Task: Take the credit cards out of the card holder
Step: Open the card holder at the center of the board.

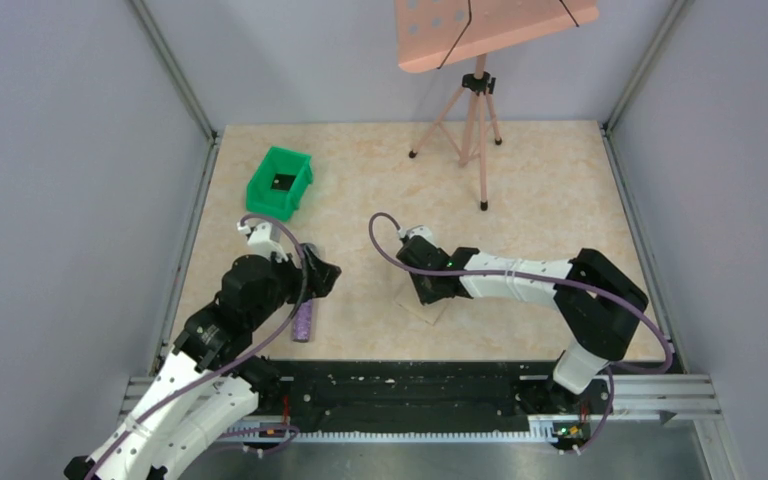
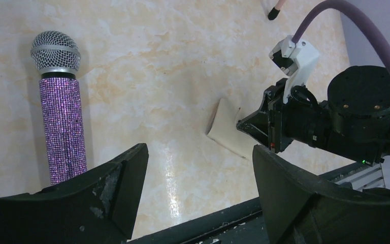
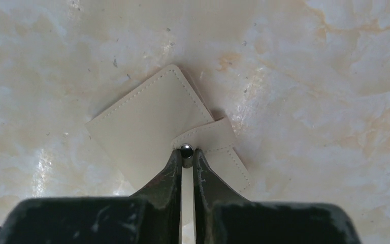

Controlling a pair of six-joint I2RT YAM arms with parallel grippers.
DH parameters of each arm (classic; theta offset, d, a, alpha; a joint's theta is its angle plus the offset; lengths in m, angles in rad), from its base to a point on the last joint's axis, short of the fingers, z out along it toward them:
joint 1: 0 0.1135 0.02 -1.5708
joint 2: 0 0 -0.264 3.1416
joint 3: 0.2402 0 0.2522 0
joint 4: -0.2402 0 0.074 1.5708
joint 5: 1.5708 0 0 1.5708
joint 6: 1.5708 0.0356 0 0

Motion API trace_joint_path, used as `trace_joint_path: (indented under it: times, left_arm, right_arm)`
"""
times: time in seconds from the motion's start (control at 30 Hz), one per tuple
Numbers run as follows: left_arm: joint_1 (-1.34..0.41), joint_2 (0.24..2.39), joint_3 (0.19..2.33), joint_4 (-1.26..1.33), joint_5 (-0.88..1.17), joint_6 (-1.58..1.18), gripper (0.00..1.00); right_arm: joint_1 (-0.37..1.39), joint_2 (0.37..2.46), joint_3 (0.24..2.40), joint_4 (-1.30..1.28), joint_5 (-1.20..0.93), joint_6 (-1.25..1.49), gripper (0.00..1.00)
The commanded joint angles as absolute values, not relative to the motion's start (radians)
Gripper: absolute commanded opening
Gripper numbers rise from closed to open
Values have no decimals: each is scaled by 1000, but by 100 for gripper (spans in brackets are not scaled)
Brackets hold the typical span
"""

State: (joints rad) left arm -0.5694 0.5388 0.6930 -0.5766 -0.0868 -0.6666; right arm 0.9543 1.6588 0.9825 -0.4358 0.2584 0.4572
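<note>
Tabletop (image 1: 550, 210) is a glossy beige marble-look slab with orange veining and a few small dark specks. It sits inside a booth of plain grey walls (image 1: 60, 150) with metal posts in the far corners. A black rail (image 1: 410, 395) runs along the near edge, where the arms are bolted. The card holder (image 3: 147, 124) lies flat, pale beige face up, at about 6 o'clock from the table's middle and a bit in from the rail. It's turned diagonal to the table edges, with its strap (image 3: 210, 133) folded over the top. The right gripper (image 3: 187, 158) is down on it with the fingers pinched nearly together on the little metal snap (image 3: 186, 150) at the strap's edge, so it has hold of the holder by that stud. The left gripper (image 2: 198, 198) is over at 8 o'clock, jaws spread wide with nothing between them, just hanging above the surface. A sparkly purple mic (image 2: 61, 122) lies on the table right beside that arm, mesh head pointing away from the rail. A green bin (image 1: 265, 200) sits at 10 o'clock near the left wall with something small and dark inside; can't tell what. A pinkish tripod (image 1: 475, 130) stands at 1 o'clock, carrying a tilted salmon board (image 1: 490, 30) with holes in it.
</note>
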Motion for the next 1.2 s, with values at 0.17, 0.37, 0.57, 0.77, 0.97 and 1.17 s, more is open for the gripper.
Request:
trace_joint_path:
  times: [0.17,0.37,0.57,0.77,0.97,1.17]
  left_arm:
    - [-571,608,624,-458,-9,-704,80]
    - [-571,690,565,-359,73,-751,79]
    - [-574,777,488,-214,149,-819,77]
    - [-589,880,433,-43,193,-876,77]
    - [-644,996,441,75,190,-905,77]
    - [-713,1105,428,196,192,-935,76]
  right_arm:
    - [965,1678,981,-369,203,570,0]
    - [964,1642,934,-322,142,675,0]
    - [951,1577,867,-274,115,747,0]
    - [866,1427,682,-131,51,751,0]
    - [806,1298,595,-103,-39,744,0]
    - [724,1205,491,5,-182,807,0]
